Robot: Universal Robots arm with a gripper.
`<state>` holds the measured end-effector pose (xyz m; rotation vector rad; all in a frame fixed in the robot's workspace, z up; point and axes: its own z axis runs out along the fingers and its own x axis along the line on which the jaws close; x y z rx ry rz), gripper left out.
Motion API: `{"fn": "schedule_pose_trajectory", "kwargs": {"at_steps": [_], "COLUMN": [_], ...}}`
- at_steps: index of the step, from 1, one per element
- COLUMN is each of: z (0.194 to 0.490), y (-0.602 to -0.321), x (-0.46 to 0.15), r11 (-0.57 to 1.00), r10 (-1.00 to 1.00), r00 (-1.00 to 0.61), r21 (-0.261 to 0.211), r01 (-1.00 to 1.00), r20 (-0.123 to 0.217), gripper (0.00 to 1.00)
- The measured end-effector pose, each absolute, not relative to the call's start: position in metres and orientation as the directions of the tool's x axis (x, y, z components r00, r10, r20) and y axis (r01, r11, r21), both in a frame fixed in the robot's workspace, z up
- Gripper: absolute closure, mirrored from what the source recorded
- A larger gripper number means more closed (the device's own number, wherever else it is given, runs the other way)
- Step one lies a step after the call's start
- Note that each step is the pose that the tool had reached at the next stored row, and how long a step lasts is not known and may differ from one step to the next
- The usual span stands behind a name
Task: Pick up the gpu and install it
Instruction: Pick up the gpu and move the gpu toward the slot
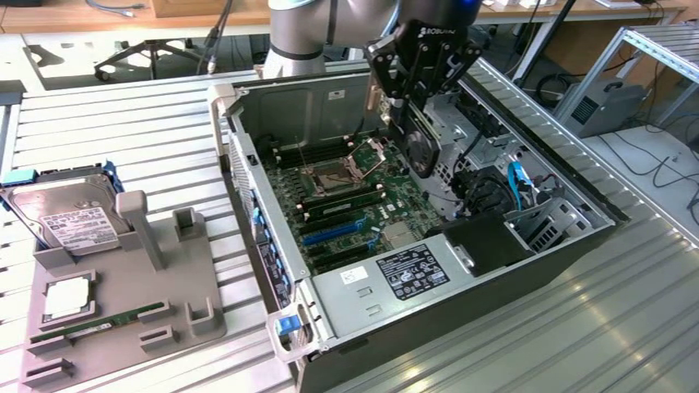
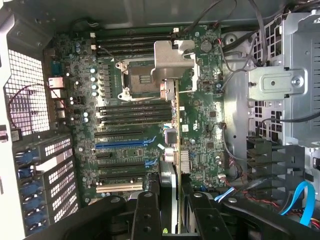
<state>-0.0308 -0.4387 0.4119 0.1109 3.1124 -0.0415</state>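
Gpu point(image 1: 421, 147) hangs pinched in the gripper point(image 1: 413, 110) over the open case point(image 1: 254, 205), well clear of the motherboard point(image 1: 355, 196). Pick-up is done. The step in hand is judged to be the carry toward installation. In the wrist view the card appears edge-on above the board, near the blue slot point(image 2: 125, 143) and seated in none. Seating calls for its connector edge parallel to a slot, with the bracket toward the case's rear openings.
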Motion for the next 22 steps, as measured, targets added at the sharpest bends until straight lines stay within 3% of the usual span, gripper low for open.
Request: {"fn": "schedule_pose_trajectory", "kwargs": {"at_steps": [22], "z": [0.4054], "y": [-0.4350], "x": [-0.0295], "r11": [0.997], "r10": [0.071], "r00": [-0.997], "r21": [-0.026], "r01": [0.072], "r20": [-0.028], "gripper": [0.73]}}
